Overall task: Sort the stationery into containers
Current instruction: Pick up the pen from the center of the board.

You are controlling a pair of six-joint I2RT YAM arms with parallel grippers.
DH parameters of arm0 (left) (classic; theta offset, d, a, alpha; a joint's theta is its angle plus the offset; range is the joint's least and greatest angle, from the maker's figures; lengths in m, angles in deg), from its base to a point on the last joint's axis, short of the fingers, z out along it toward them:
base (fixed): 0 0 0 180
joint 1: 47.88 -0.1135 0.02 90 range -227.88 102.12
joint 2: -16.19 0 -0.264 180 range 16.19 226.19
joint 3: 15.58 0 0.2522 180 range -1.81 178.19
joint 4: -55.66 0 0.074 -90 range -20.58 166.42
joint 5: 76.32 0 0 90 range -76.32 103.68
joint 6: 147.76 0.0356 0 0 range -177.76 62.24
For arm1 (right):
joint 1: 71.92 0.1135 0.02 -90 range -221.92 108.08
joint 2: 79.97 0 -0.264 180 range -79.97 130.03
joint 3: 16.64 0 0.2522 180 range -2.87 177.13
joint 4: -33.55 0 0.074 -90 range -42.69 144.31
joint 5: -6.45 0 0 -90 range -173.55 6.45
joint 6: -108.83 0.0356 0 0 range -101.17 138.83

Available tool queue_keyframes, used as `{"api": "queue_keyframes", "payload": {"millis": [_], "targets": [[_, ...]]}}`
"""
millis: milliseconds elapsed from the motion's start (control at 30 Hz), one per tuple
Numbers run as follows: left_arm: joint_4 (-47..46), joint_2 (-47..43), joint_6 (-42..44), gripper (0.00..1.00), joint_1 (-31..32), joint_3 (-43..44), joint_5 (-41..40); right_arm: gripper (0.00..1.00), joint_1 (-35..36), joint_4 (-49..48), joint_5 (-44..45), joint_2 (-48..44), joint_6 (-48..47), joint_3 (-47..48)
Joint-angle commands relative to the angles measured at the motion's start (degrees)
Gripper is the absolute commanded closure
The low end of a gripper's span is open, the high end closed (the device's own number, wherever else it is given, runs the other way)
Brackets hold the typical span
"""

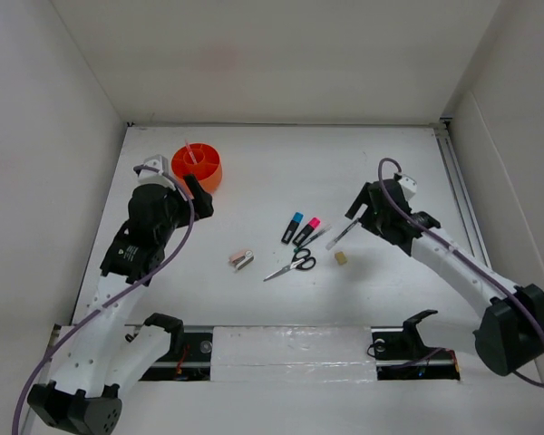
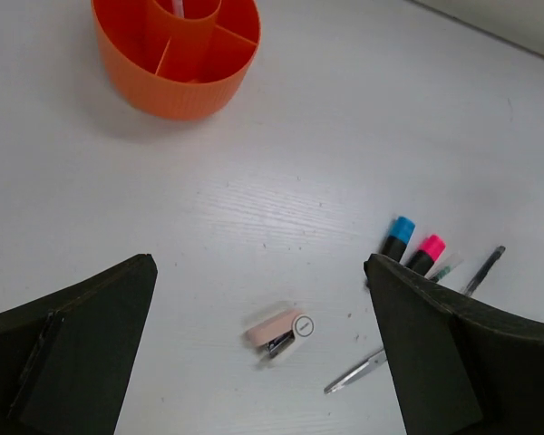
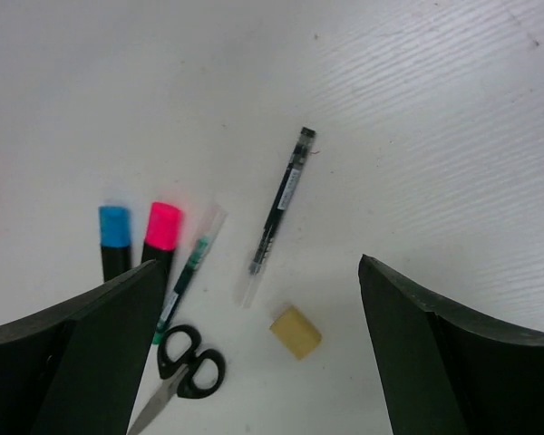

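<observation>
The right hand, fingers spread wide and holding nothing, hangs over the slim black-and-white plastic pen, whose long side runs straight between its fingers.

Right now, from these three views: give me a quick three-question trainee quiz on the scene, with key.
1. True or false: the left hand and the right hand are both open and hold nothing.
2. In the top view, which item lies between the stapler and the eraser?
3. Right beside the blue-capped highlighter lies: A) the pink-capped highlighter B) the eraser C) the stapler

Key: 1 true; 2 the scissors; 3 A.
</observation>
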Motion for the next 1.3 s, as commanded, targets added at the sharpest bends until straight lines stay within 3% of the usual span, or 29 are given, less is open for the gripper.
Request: {"api": "queue_keyframes", "payload": {"millis": [0,300,533,733,867,1200,1267], "targets": [[-1.6,-1.7,0.8,0.0,0.2,-0.9,1.1,0.07,-0.6,3.0,2.4,4.4,2.6,4.1],[-2.5,-4.5,1.3,0.0,0.2,-0.9,4.2,0.13,0.0,7.7,3.6,17.8,10.2,12.9],[-2.5,-5.6,1.3,0.0,0.2,-1.5,5.1,0.17,2.2,17.9,8.8,28.7,15.4,22.5],[-2.5,-7.0,1.3,0.0,0.2,-1.5,4.5,0.19,0.9,14.3,6.6,30.5,14.3,20.4],[-2.5,-7.0,1.3,0.0,0.2,-1.5,4.5,0.28,0.3,13.8,5.9,33.1,13.1,19.8],[-2.5,-7.0,1.3,0.0,0.2,-1.5,4.5,0.36,-0.9,10.6,2.7,35.1,11.4,18.0],[-2.5,-7.0,1.3,0.0,0.2,-1.5,4.5,0.43,-1.4,10.6,2.0,35.1,9.9,18.0]]}}
